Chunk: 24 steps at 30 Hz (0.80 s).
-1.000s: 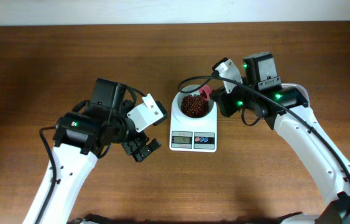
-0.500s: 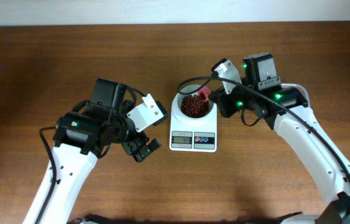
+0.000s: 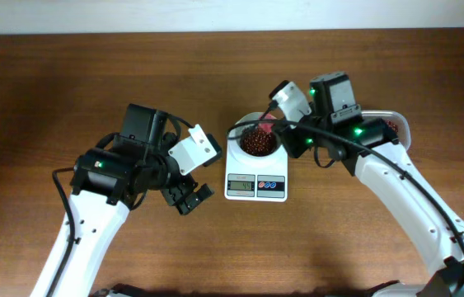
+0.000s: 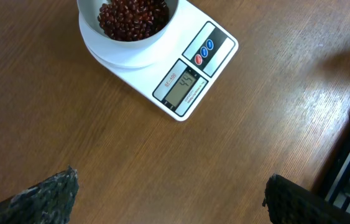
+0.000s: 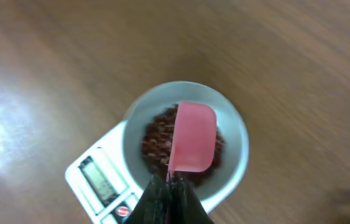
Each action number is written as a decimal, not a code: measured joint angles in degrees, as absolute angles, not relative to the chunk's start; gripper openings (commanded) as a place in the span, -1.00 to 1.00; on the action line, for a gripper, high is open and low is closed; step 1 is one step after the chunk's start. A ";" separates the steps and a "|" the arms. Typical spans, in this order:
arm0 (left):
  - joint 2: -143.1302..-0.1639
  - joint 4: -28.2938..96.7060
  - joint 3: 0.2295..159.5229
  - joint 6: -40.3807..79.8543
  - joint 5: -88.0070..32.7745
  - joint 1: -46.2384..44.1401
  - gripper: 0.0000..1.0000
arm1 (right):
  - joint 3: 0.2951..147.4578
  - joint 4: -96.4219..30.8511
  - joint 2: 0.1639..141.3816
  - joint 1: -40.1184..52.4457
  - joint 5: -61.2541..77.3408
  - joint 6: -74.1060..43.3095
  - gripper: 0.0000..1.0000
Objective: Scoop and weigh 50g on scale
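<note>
The white scale (image 3: 255, 183) stands mid-table, its round bowl (image 3: 243, 153) filled with dark red-brown beans (image 3: 255, 143). My right gripper (image 3: 279, 132) is shut on the handle of a pink scoop (image 3: 266, 121), which reaches over the bowl's far right rim. In the right wrist view the scoop (image 5: 193, 137) hangs above the beans (image 5: 155, 144) inside the bowl (image 5: 238, 134), with my gripper (image 5: 171, 183) clamped on its handle; no beans show on its pink face. My left gripper (image 3: 189, 198) hovers open left of the scale, with nothing between its fingers (image 4: 44, 196). The display (image 4: 183, 87) is lit.
A clear tub (image 3: 395, 125) with beans in it peeks out behind my right arm at the right. Bare wooden tabletop (image 3: 215, 66) surrounds the scale. The table's far edge meets a pale wall at the top.
My right arm has shifted left and carried the pink scoop further over the bowl. The left arm has not moved.
</note>
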<state>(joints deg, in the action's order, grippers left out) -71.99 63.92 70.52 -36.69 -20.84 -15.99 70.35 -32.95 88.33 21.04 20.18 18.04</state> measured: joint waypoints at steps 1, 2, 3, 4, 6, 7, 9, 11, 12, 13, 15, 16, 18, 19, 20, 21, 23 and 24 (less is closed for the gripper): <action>-71.99 63.90 70.52 -36.69 -20.82 -15.99 0.98 | 70.35 -32.93 88.33 21.63 18.39 19.00 -0.92; -71.99 63.90 70.52 -36.69 -20.84 -15.99 0.98 | 70.35 -32.40 88.33 21.98 16.21 19.35 -0.92; -71.99 63.92 70.52 -36.69 -20.82 -15.99 0.98 | 70.35 -31.31 88.33 22.02 15.16 19.25 -0.92; -71.99 63.92 70.52 -36.69 -20.82 -15.99 0.98 | 70.35 -30.52 88.33 22.00 15.29 18.92 -0.92; -71.99 63.92 70.52 -36.69 -20.82 -15.99 0.98 | 70.35 -30.46 88.33 22.00 16.27 18.48 -0.92; -71.99 63.92 70.52 -36.69 -20.84 -15.99 0.98 | 70.35 -30.46 88.33 21.85 16.53 18.22 -0.92; -71.99 63.92 70.52 -36.69 -20.82 -15.99 0.98 | 70.37 -30.79 88.27 21.28 16.58 18.02 -0.92; -71.99 63.92 70.52 -36.69 -20.82 -15.99 0.98 | 70.37 -32.53 86.56 17.78 15.27 17.06 -0.92; -71.99 63.90 70.52 -36.69 -20.82 -15.99 0.98 | 70.37 -33.58 84.97 15.64 14.04 16.69 -0.92; -71.99 63.90 70.52 -36.69 -20.82 -15.99 0.98 | 70.39 -35.42 82.17 12.21 11.77 16.51 -0.92; -71.99 63.92 70.52 -36.69 -20.82 -15.99 0.99 | 70.74 -38.57 77.80 6.02 7.86 16.43 -0.92; -71.99 63.90 70.52 -36.69 -20.84 -15.99 0.98 | 70.96 -40.53 76.36 2.31 5.54 16.43 -0.92; -71.99 63.92 70.52 -36.69 -20.82 -15.99 0.98 | 71.20 -43.46 76.69 -1.93 4.03 16.34 -0.92; -71.99 63.92 70.52 -36.69 -20.82 -15.99 0.98 | 71.26 -44.95 77.56 -3.42 3.64 16.34 -0.92; -71.99 63.90 70.52 -36.69 -20.84 -15.99 0.98 | 71.26 -46.22 78.96 -4.69 3.31 16.27 -0.92; -71.99 63.90 70.52 -36.69 -20.82 -15.99 0.99 | 71.24 -46.98 81.06 -5.87 2.94 16.25 -0.92; -71.99 63.90 70.52 -36.69 -20.82 -15.99 0.98 | 71.24 -47.11 84.62 -7.62 2.37 16.27 -0.92; -71.99 63.92 70.52 -36.69 -20.84 -15.99 0.98 | 71.24 -46.78 86.80 -9.02 1.89 16.27 -0.92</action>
<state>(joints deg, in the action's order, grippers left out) -71.99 63.92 70.52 -36.69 -20.84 -15.99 71.24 -46.78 86.80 -9.02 1.89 16.27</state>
